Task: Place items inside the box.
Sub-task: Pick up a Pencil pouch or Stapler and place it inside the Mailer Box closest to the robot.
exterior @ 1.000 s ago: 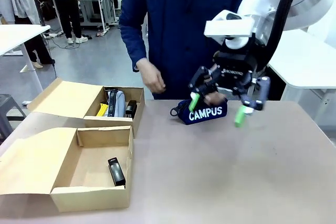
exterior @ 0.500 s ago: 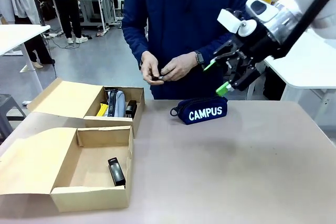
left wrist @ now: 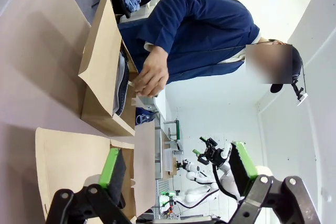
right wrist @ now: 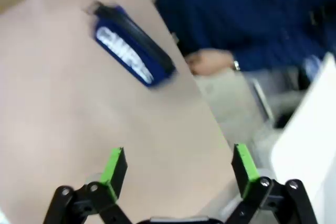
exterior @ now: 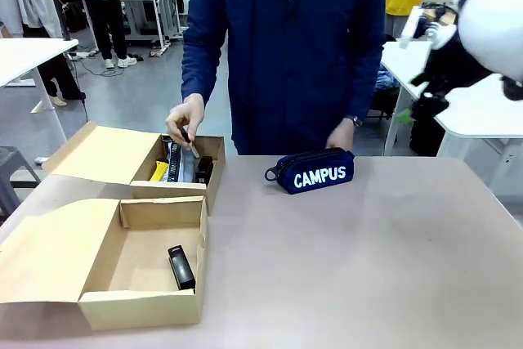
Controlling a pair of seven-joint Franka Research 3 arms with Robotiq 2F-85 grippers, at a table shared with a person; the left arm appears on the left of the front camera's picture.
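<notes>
The navy "CAMPUS" pencil case (exterior: 315,172) lies on the table in front of the person, and shows blurred in the right wrist view (right wrist: 134,51). A person's hand (exterior: 185,127) holds a thin black pen (exterior: 189,141) over the far cardboard box (exterior: 214,181), which holds a grey pencil case (exterior: 185,161) and a yellow utility knife (exterior: 160,172). A black stapler (exterior: 181,267) lies in the near box (exterior: 139,306). My right gripper (right wrist: 178,169) is open and holds nothing, high up and right of the navy case. My left gripper (left wrist: 177,165) is open with nothing in it, looking at the boxes from the side.
My right arm (exterior: 490,22) hangs at the upper right over a white side table (exterior: 482,112). The person's other hand (exterior: 341,133) rests just behind the navy case. Both boxes have open flaps spread to the left (exterior: 98,153). The table's right half is bare.
My right gripper moved from over the navy case and swung away to the right. The person's hand moved left with the pen to the far box.
</notes>
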